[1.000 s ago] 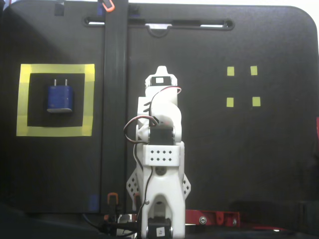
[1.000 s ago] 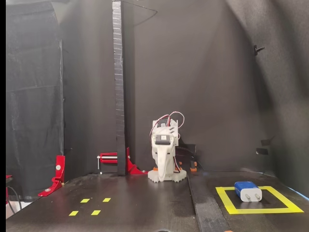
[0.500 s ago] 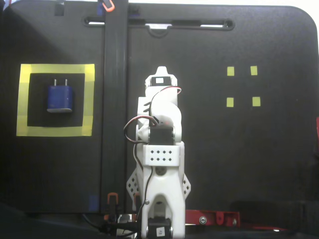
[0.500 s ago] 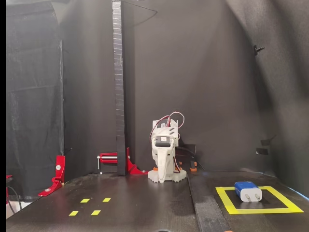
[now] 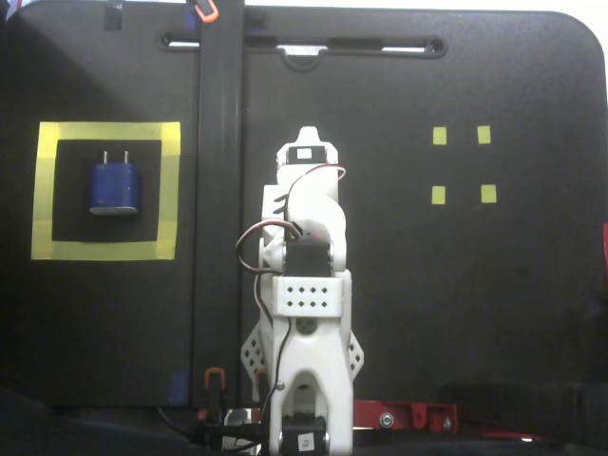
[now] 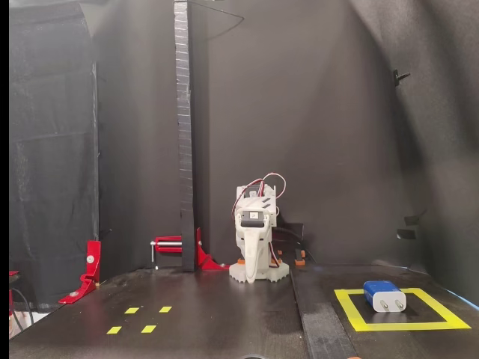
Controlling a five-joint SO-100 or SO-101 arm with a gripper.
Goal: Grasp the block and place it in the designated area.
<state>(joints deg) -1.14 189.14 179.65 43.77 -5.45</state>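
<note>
black tabletop [image 5: 456, 285]: the block [image 5: 115, 187] lies inside the designated area [image 5: 169, 190].

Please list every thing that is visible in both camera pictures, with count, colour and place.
Small dark blue plug-like block: one, inside the taped square, prongs toward the top edge of the top-down fixed view.
Square of wide yellow tape: one, left side of that view.
Tiny yellow tape squares: four, right side.
Black upright post: one, behind the arm in the front fixed view.
Red clamps: at the post foot and at the left edge.
Black table: one.
White robot arm: one, folded at centre; gripper state unclear.
</note>
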